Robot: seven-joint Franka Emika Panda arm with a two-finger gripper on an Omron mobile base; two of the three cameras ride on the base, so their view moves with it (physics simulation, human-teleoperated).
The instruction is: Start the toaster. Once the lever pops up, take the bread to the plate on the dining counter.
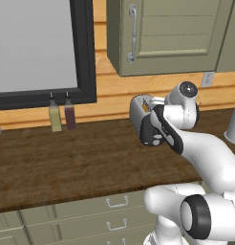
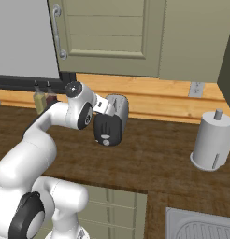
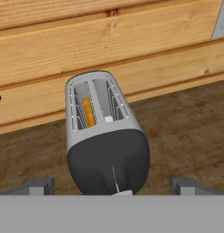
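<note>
The toaster (image 3: 104, 136) stands on the dark wood worktop against the plank wall, its black end panel turned toward my hand. It also shows as the silvery toaster (image 1: 138, 115) in the left base view and the toaster (image 2: 118, 107) in the right base view. The bread (image 3: 88, 112), a tan slice, sits sunk in the left slot. My gripper (image 3: 114, 185) is open, just short of the black panel, one fingertip off each side of it and touching nothing. A thin pale line runs down the panel to a small pale piece at its lower edge. The plate and the dining counter are out of view.
Two bottles (image 1: 55, 117) (image 1: 70, 115) stand by the wall, left of the toaster. A paper towel roll (image 2: 211, 140) stands to the right, a sink (image 2: 201, 228) lies at the near right. A wall cabinet (image 2: 107, 32) hangs above. Green drawers (image 1: 114, 203) run under the worktop.
</note>
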